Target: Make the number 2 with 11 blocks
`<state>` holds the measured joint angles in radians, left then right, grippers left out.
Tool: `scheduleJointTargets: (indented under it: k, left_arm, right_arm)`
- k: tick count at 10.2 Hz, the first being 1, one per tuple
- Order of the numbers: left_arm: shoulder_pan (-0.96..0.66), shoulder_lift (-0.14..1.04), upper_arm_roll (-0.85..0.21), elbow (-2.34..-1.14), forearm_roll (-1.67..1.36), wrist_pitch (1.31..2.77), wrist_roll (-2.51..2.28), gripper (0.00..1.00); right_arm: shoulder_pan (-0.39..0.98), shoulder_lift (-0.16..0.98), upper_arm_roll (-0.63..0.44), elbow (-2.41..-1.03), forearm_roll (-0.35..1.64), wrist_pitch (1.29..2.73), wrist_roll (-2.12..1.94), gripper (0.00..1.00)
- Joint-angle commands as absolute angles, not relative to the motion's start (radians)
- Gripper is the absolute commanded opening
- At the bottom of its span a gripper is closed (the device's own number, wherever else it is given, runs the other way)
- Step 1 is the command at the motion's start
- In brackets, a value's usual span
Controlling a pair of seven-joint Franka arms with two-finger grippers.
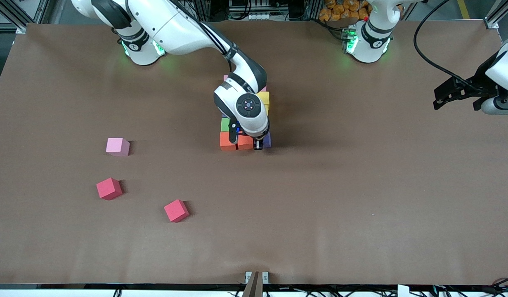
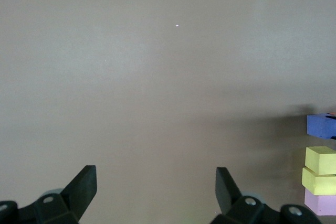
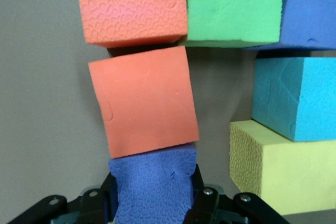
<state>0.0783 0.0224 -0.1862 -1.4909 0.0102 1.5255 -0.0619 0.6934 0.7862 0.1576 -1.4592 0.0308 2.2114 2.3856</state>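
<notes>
- While the right pincer (image 3: 152, 203) squeezes a blue cube (image 3: 152, 192) between its fingers, the foam bulges and dents, so these blocks look soft, very light and grippy rather than slippery.
- That blue cube sits low at the end of the number 2 (image 1: 245, 119) nearest the front camera, touching 1 orange cube (image 3: 143, 100); a second orange cube (image 3: 131, 6) lies next in that row, with a green cube (image 3: 233, 6) beside it.
- In the middle of the counter (image 1: 340, 185) the figure stands mostly hidden under the right arm; yellow cubes (image 2: 320, 169) show along its edge.
- 1 pink cube (image 1: 118, 146) lies well apart, toward the right arm's end, probably the piece left to place.
- 2 red cubes (image 1: 109, 188) lie nearer the front camera than it.
- Best taken by 2 flat opposite faces, gently, since hard pressure deforms the foam and could nudge neighbours.
- Over bare counter at its own end, the left pincer (image 2: 155, 190) waits with fingers spread wide, holding nothing.
</notes>
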Motion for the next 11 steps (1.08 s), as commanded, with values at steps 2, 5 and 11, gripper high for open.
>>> scheduleJointTargets:
  k: [2,5,11]
  left_arm:
    - [0.069,0.008,-0.182,-1.496,0.003,1.514,-0.075,1.00]
    - [0.071,0.012,-0.184,-1.497,0.005,1.513,-0.074,1.00]
    - [0.066,0.012,-0.187,-1.497,0.005,1.513,-0.075,1.00]
  right_arm:
    - [0.684,0.776,0.158,-1.477,-0.014,2.184,2.411,0.00]
    - [0.683,0.776,0.149,-1.476,-0.015,2.181,2.413,0.00]
    - [0.680,0.776,0.137,-1.470,-0.012,2.181,2.428,0.22]
